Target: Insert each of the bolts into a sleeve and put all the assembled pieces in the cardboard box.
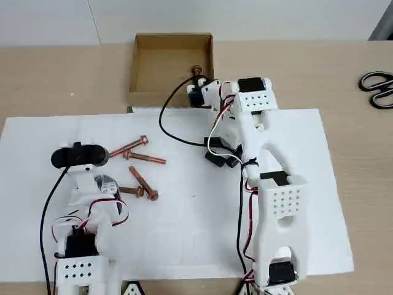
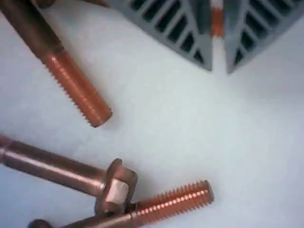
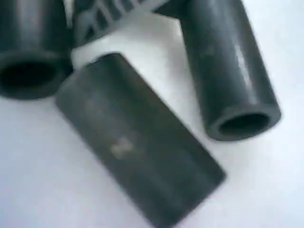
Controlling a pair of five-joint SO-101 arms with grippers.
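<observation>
Inside cardboard box (image 1: 139, 61), bolt head (image 1: 196, 70), left jaws nearly closed and empty, right jaws unclear.

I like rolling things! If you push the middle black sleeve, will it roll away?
Probably. The sleeve is round and lies on its side on flat paper, so a sideways nudge should roll it. It looks hard and stiff, so it is unlikely to squash. Its smooth surface might be a bit slippery.
</observation>
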